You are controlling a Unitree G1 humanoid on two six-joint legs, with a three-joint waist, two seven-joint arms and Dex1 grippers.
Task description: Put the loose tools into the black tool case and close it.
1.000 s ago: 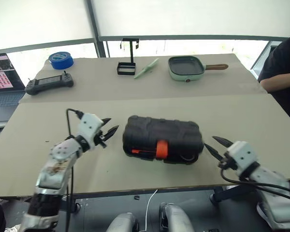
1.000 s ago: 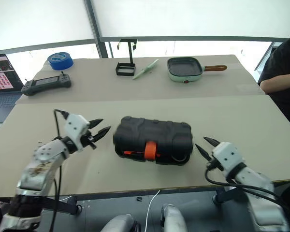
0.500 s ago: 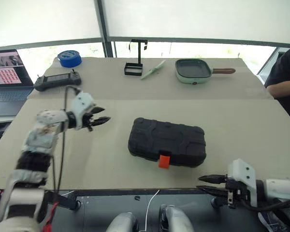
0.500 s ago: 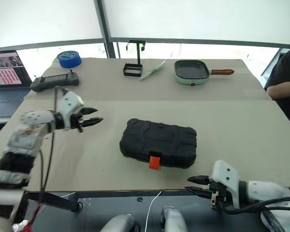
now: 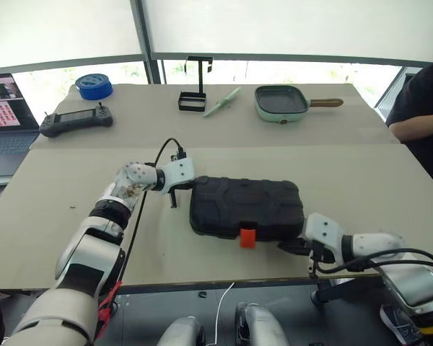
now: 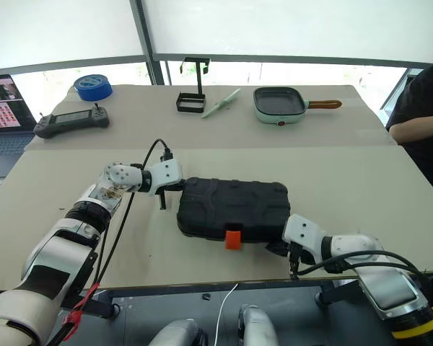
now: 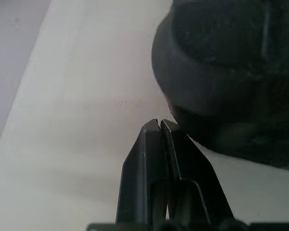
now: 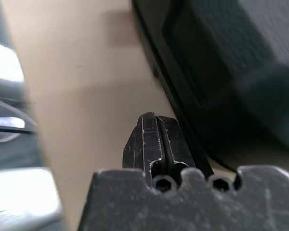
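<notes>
case: the black plastic clamshell tool case with rounded corners [image 5: 247, 207] lies flat on the near half of the tan table [image 5: 50, 209], lid down, small orange latch [image 5: 247, 237] on the edge facing the robot. A second ago it sat propped up with the latch partway up its front, so it's now folded shut and lying flat.

left gripper: the left gripper [image 7: 159, 126] was spread and hanging off to the case's left a second ago; now its two black fingers are pressed together, empty, tips right at the case's rounded corner. Can't tell if they actually touch it.

right gripper: same story, the right gripper [image 8: 155, 121] has gone from spread to clamped on nothing, and it's come in just beside the case's right end, low along the seam.

loose tools: none lying anywhere around either gripper, so my guess is they're inside already.

what it means: looks like both arms are bracketing the case from its two ends, probably to square it up or press it. Whether the latch is really snapped I can't tell.

far from both grippers: blue tape roll [image 5: 93, 86], black handheld controller [image 5: 75, 120], green pan [image 5: 281, 101].
</notes>
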